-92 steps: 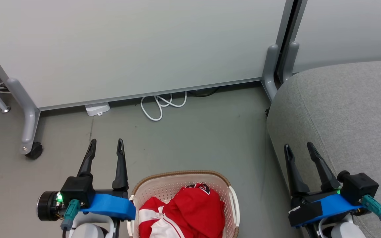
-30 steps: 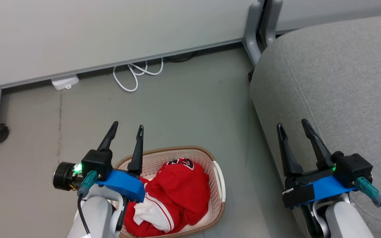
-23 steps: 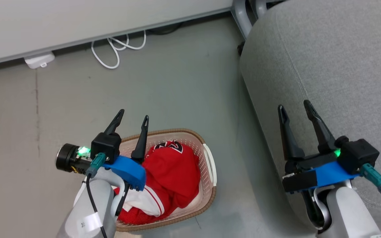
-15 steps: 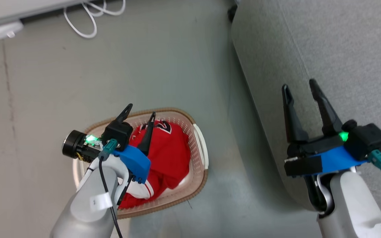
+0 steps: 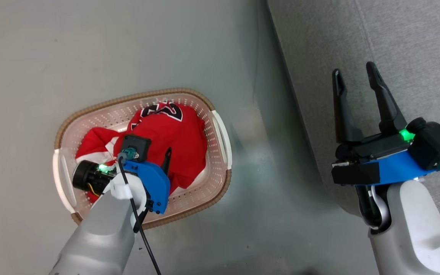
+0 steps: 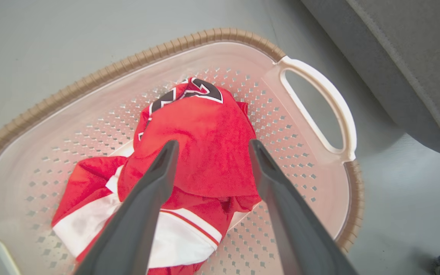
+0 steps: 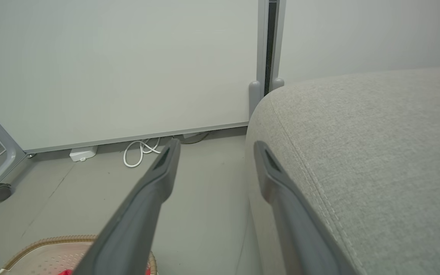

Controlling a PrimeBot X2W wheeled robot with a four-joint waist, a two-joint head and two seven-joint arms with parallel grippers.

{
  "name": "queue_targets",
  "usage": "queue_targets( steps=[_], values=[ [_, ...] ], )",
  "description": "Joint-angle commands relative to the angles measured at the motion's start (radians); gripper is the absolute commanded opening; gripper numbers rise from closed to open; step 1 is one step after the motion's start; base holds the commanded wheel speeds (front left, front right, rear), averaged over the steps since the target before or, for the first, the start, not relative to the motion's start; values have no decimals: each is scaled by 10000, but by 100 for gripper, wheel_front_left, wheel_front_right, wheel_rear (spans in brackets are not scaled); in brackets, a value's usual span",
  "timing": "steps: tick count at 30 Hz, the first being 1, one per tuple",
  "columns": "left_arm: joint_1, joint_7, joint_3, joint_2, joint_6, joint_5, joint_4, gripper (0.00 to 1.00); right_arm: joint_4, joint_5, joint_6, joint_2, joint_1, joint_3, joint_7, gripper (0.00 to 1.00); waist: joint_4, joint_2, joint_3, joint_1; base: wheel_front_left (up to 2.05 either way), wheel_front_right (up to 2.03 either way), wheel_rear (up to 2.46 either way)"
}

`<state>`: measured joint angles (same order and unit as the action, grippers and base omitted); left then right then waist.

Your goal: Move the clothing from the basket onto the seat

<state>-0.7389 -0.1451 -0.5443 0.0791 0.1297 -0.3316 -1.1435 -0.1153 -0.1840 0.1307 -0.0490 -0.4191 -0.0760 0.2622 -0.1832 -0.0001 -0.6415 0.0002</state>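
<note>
The basket [image 5: 128, 98] stands on the floor left of the seat [image 5: 395, 38], cream with a brown rim. Crumpled inside it lies the clothing [image 5: 174, 126], red with white stripes and a black-trimmed mark on top. My left gripper [image 5: 155, 152] points down into the basket, open. In the left wrist view its gripper [image 6: 213, 145] straddles the top of the clothing [image 6: 201, 114] inside the basket [image 6: 90, 80]; I cannot tell whether it touches. My right gripper [image 5: 353, 69] hangs open and empty over the seat's left edge. In the right wrist view that gripper [image 7: 217, 144] frames the seat's [image 7: 357, 152] rounded corner.
Bare grey floor [image 5: 90, 46] surrounds the basket, with a narrow strip between it and the seat. Farther off in the right wrist view stands a white partition [image 7: 128, 68] on grey legs with a castor [image 7: 0, 191]. A white cable coil [image 7: 139, 152] lies at its foot.
The head camera has tipped down, so the whole picture shifted. My left gripper has swung from the basket's left rim to over the clothing and tilted down into it. Both grippers stay open.
</note>
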Motion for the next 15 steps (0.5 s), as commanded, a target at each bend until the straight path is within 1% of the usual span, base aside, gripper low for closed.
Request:
queue_targets(
  steps=[1, 5, 6, 9, 15],
  values=[
    [-154, 106, -54, -1, 4, -155, -45, 100, 59, 40, 1, -26, -196, 25, 42, 100, -18, 1, -229, -2, 0, 0, 0],
    [-351, 1016, -253, 8, 5, -1155, -328, 100, 211, 76, 1, -24, -355, 69, 42, 100, 11, 1, -606, -2, 0, 0, 0],
    [-424, 1334, -267, 18, 5, -1639, -350, 100, 282, 87, 1, -24, -438, 57, 42, 100, 21, 1, -785, -2, 0, 0, 0],
    [-569, 1644, -350, 170, 5, -2184, -350, 100, 411, 83, 2, -24, -590, 5, 42, 100, 6, 1, -1078, -2, 0, 0, 0],
    [-901, 1914, -307, 424, 5, -3084, -445, 100, 714, 94, 1, -24, -835, -54, 42, 100, -51, 1, -1678, -2, 0, 0, 0]
  ],
)
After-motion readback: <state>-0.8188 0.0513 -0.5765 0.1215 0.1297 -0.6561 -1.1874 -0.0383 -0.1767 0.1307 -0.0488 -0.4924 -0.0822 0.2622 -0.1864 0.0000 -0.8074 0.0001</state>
